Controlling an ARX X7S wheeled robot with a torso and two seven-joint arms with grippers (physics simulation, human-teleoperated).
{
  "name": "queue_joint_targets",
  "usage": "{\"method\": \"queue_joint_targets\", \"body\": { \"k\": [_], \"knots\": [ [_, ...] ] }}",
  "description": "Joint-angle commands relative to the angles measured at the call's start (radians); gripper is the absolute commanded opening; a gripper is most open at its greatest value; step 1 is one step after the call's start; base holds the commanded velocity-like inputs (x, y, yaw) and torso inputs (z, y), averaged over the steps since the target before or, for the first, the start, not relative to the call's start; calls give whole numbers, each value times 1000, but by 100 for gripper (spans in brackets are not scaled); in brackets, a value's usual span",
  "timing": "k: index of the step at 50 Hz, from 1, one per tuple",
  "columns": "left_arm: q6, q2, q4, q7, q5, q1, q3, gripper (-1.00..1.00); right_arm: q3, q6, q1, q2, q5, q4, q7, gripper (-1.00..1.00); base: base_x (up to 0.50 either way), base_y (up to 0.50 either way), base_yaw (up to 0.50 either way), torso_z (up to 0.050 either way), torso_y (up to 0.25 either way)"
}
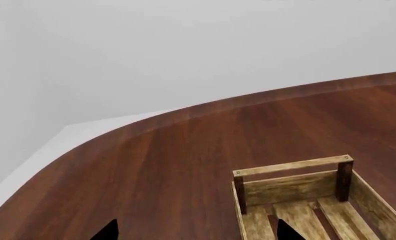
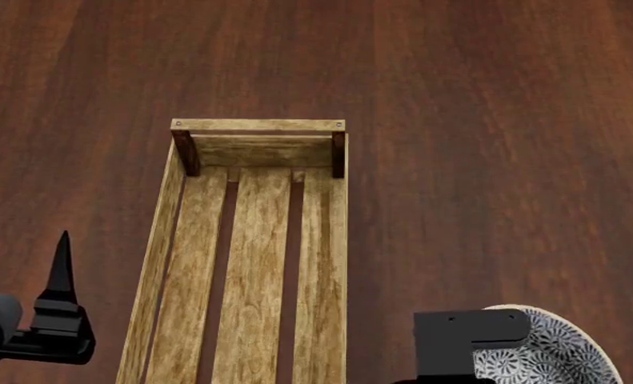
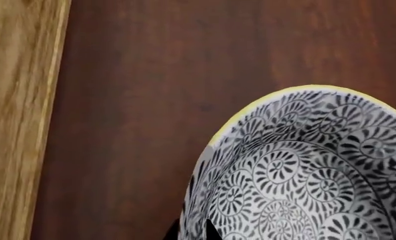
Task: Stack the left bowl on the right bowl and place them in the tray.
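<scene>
Black-and-white swirl patterning fills my right wrist camera: the bowl (image 3: 305, 175), yellow-edged at the rim, sits directly under my right gripper (image 3: 192, 230), whose dark fingertips straddle the near rim, one inside and one outside; whether they are pinching it or only around it I cannot tell. From my head camera that arm's black wrist block hangs low over the bowl's (image 2: 556, 352) left edge, just right of the tray (image 2: 254, 144). The long slatted tray lies lengthwise on the dark wooden table (image 2: 487, 120). My left gripper (image 1: 194, 231) hovers with its two dark fingertips spread wide, holding nothing, left of the tray's (image 1: 291, 172) near end. Its one visible finger (image 2: 60, 268) points upward left of the tray.
</scene>
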Motion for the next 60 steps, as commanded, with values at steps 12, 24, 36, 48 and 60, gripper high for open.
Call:
{"method": "queue_joint_targets", "body": {
  "k": [12,24,36,48,60],
  "knots": [
    [-8,-5,20,-9,-12,2,-2,100,140,232,33,9,160,-347,101,-100,0,0,0,0,0],
    [-8,-11,33,-13,-21,8,-12,100,170,289,142,98,608,-385,441,-100,0,0,0,0,0],
    [-15,-19,52,-19,-29,13,-22,100,133,279,240,179,725,-361,555,-100,0,0,0,0,0],
    [-20,-21,52,-26,-33,9,-23,100,78,240,383,261,760,-253,567,-100,0,0,0,0,0],
    [-19,-24,44,-29,-35,6,-23,100,36,226,477,315,736,-177,544,-100,0,0,0,0,0]
  ]
}}
